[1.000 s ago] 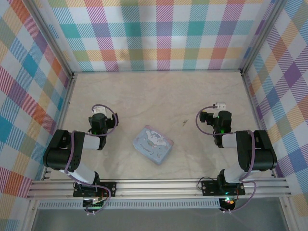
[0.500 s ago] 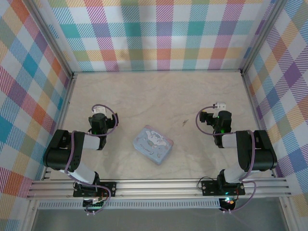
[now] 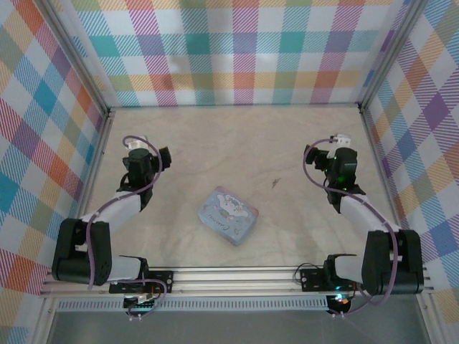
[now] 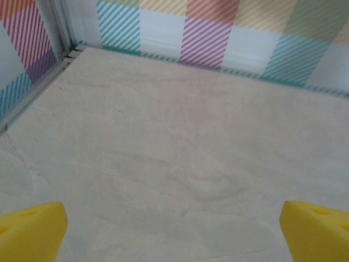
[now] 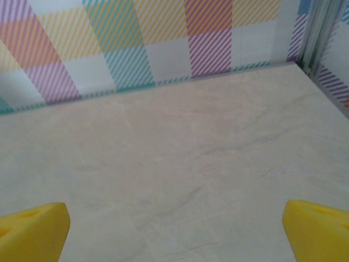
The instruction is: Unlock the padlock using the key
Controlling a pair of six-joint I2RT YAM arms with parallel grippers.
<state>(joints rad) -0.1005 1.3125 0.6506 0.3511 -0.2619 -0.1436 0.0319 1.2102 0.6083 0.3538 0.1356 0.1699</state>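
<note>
Both grippers wide open and empty, above bare desk.
Left gripper (image 4: 173,234) and right gripper (image 5: 174,234): yellow fingertips (image 4: 30,232) spread to the frame corners, nothing between them. Pale-blue tin (image 3: 228,215) lies on the desk (image 3: 237,143) nearer the arm bases than both grippers, right of the left one, left of the right one, well apart from each. Padlock too small to make out on the tin. Small dark speck (image 3: 276,183) sits nearer the right gripper.

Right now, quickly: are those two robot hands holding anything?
Left hand: open, holding nothing.
Right hand: open, holding nothing.
</note>
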